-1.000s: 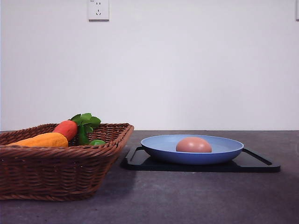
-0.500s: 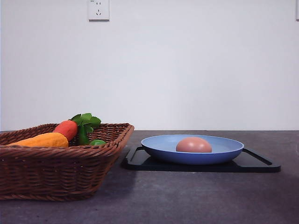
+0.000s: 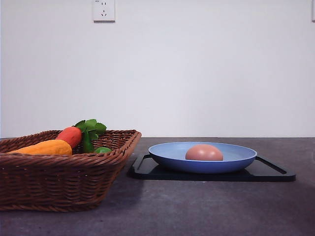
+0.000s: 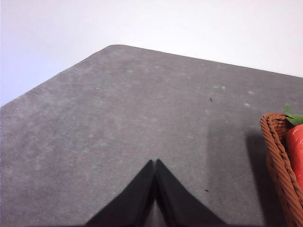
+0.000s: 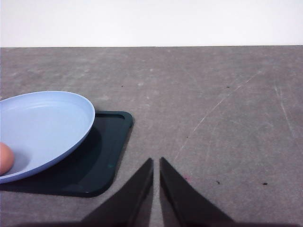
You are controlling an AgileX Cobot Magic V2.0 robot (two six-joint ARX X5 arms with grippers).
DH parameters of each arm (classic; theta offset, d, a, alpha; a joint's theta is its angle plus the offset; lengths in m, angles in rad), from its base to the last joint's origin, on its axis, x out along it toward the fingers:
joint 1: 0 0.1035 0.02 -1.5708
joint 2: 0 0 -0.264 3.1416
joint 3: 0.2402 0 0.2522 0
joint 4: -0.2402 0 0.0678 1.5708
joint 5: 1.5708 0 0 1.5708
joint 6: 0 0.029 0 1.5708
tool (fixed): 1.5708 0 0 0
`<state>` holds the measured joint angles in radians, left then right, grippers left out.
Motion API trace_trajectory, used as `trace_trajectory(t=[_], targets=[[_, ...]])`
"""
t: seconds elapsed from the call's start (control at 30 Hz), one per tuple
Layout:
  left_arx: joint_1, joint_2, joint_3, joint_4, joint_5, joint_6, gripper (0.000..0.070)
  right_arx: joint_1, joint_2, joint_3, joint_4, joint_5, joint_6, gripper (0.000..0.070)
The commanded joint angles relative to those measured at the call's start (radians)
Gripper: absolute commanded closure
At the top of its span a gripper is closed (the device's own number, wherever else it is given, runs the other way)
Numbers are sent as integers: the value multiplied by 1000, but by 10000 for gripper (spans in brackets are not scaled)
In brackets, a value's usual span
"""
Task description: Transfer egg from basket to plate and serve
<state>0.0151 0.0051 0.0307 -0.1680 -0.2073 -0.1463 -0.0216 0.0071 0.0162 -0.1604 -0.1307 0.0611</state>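
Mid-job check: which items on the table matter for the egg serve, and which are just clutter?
Job items:
egg, lying in the plate
plate, on the black tray
basket

Lying about:
black tray under the plate
orange-red carrot with green leaves, in the basket
yellow-orange vegetable, in the basket
small green item, in the basket
wall socket

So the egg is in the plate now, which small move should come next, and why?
Probably bring the right hand toward the tray edge to serve. The egg already lies in the plate on the tray, and the right hand, nearly closed and holding nothing, sits over the table just beside it.
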Motion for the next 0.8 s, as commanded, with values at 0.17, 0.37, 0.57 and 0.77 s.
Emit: trace_trajectory(t=[0.17,0.37,0.57,0.77], targets=[[0,-2,-27,8,1,-5,700,0,-3,-5,4,3,17,697],[0,-2,-27,8,1,-5,700,0,-3,-5,4,3,17,697],[0,-2,-27,8,1,-5,700,0,-3,-5,4,3,17,697],[0,-2,-27,8,1,-5,700,0,-3,-5,4,3,17,697]])
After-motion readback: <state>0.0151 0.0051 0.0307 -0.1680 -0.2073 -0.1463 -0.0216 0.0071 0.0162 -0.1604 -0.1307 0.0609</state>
